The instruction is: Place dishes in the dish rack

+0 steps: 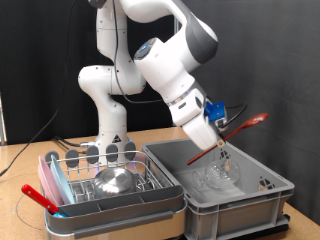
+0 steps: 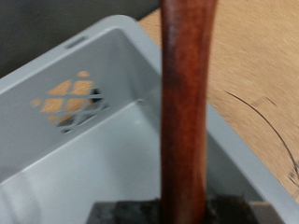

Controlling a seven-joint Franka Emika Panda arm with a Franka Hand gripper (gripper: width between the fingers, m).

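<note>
Gripper (image 1: 217, 143), right of centre, above the grey bin (image 1: 262, 196); jaws clamped on a red-brown utensil (image 1: 240, 127). Advice: lift clear of bin wall, keep handle level toward dish rack (image 1: 150, 176).

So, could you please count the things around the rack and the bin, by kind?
Dish rack: 1
Grey bin: 1
Steel bowl: 1, in the rack
Red-brown utensil: 1, held in the gripper over the bin
Clear glass pieces: in the bin, too blurred to count
Plates: 2, in the rack
Red-handled utensil: 1, in the rack
Total: 7, plus the glass
</note>
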